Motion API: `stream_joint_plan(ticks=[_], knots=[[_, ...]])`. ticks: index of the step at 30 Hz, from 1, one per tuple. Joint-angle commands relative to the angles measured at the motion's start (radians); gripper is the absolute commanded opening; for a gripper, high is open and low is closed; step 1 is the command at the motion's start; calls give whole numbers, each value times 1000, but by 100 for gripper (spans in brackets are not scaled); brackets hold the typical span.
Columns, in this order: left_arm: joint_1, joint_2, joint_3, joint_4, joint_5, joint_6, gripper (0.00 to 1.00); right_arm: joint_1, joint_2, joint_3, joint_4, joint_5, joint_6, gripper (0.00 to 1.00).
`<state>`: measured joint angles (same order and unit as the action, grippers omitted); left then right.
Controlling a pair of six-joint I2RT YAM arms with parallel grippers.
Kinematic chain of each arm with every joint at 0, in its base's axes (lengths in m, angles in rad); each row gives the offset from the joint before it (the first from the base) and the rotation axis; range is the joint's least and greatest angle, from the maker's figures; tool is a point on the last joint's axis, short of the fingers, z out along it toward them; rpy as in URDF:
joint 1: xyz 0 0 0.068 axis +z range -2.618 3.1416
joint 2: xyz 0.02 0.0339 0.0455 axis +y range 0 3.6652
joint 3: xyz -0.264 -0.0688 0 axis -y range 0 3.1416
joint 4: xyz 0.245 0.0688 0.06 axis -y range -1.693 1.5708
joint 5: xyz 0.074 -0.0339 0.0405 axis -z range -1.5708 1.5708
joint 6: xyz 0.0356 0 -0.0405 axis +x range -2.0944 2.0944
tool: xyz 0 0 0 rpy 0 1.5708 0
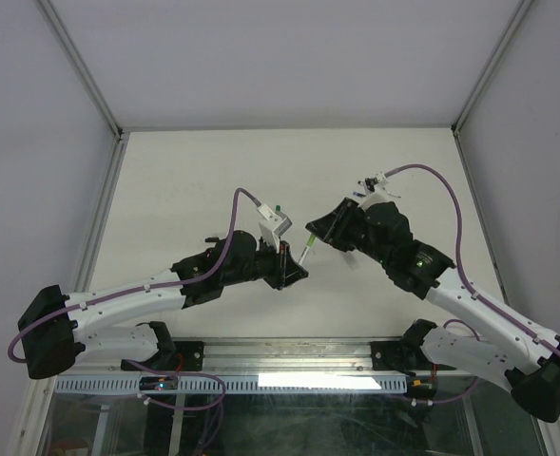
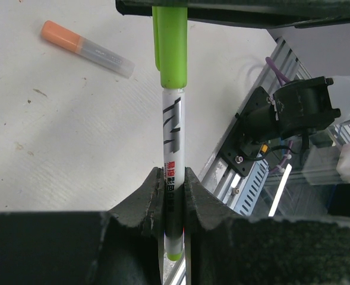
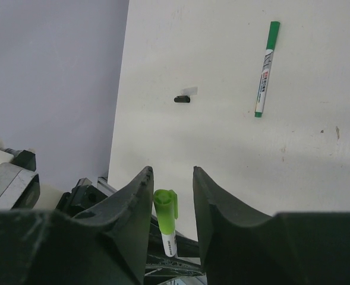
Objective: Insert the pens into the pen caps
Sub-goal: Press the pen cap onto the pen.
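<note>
Our left hand (image 2: pixel 173 181) clamps the white pen (image 2: pixel 173 127) above the desk (image 2: pixel 56 130); the right hand (image 3: pixel 170 187) stands open astride its lime cap (image 3: pixel 164 209) (not touching). Pulling back crooked could snag the clip (image 3: pixel 175 205) and unseat the cap

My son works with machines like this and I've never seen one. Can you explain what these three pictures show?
Two robot arms sit at the near edge of a table, each ending in a two-finger gripper. One picture looks down from above; the other two come from cameras on the wrists. The left gripper is clamped on a white pen with a lime cap on its end. The right gripper stands open around that cap. Lying on the table: an orange-capped pen, a green pen and a black cap.
</note>
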<state>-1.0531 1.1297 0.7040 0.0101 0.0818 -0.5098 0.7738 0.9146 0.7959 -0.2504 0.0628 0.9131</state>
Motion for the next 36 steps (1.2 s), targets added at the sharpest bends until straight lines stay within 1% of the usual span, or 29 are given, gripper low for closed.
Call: stream_joint_plan(ticks=[1, 2, 4, 6, 8, 9, 14, 17, 19, 20, 22, 28, 33, 36], knots=[[-1, -24, 10, 71, -14, -3, 0, 1, 0, 41, 26, -29, -16, 34], [-1, -23, 12, 70, -14, -4, 0, 2, 2, 38, 28, -34, -14, 32], [-1, -20, 14, 69, -16, -5, 0, 1, 4, 32, 35, -45, -13, 25], [-1, -18, 19, 66, -30, -8, 0, 2, 6, 29, 38, -56, -22, 15], [-1, -14, 32, 54, -48, -7, 0, 1, 14, 31, 30, -71, -32, 2], [-1, -11, 42, 42, -63, -7, 0, 1, 17, 30, 26, -83, -34, 0], [-1, -13, 108, 14, -139, 23, 0, 6, 39, 25, 9, -147, -70, 0], [-1, -8, 167, 1, -173, 46, 0, 29, 48, 25, -15, -146, -78, 0], [-1, 2, 204, -1, -188, 60, 0, 59, 48, -2, -5, -135, -53, 0], [-1, 7, 222, 0, -196, 66, 0, 84, 50, -16, 10, -128, -45, 0], [0, 21, 262, -1, -215, 81, 0, 131, 66, -25, -16, -104, -43, 0], [12, 64, 405, 8, -253, 135, 0, 312, 94, -127, 52, -42, 72, 0], [45, 61, 460, 11, -256, 161, 0, 409, 67, -182, 31, 20, 120, 0], [60, 60, 476, 29, -249, 154, 0, 474, 80, -211, 61, 51, 160, 0]])
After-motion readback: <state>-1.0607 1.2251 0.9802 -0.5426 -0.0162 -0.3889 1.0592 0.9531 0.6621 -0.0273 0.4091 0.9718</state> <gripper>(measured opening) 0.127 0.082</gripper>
